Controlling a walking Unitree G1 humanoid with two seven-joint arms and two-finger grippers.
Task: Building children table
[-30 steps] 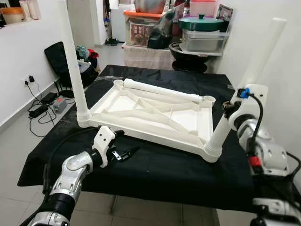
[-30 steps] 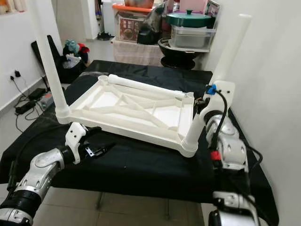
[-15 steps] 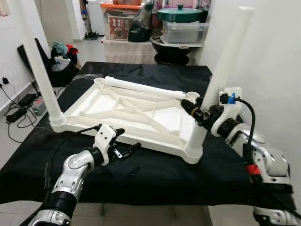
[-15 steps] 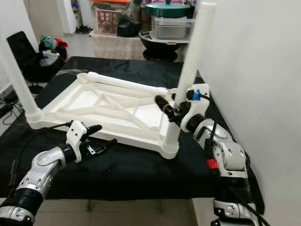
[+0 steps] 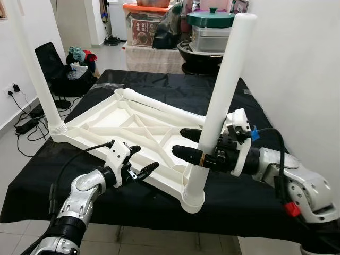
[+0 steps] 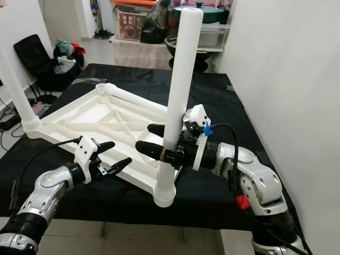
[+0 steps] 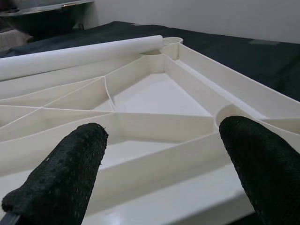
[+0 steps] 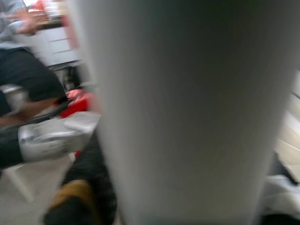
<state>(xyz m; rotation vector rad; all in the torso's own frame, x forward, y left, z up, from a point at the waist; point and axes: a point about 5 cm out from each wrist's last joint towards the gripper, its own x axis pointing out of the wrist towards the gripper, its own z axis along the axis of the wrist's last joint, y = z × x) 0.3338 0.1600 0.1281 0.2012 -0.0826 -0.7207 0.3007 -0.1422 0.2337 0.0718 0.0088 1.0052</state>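
A white children's table top (image 5: pixel 133 119) lies upside down on the black-covered table (image 5: pixel 249 204). Two white legs stand in its corners: one at the near right (image 5: pixel 220 90), one at the near left (image 5: pixel 33 74). A third leg (image 5: pixel 159 109) lies loose along the far rim. My right gripper (image 5: pixel 187 142) reaches in from the right, level, with its black fingers (image 6: pixel 150 147) on either side of the near-right leg, low down, shut on it. That leg (image 8: pixel 187 112) sits very close in the right wrist view. My left gripper (image 5: pixel 142 159) is open just before the top's front rim (image 7: pixel 154 164), holding nothing.
A white wall runs close along the right. Behind the table stand stacked boxes and a pot with a green lid (image 5: pixel 212 18). A black bag (image 5: pixel 58 69) and cables (image 5: pixel 24 125) lie on the floor to the left.
The camera has shifted. My right gripper has swung down to level and closed lower on the near-right leg. The table top has turned, bringing that corner nearer. The left gripper has hardly moved.
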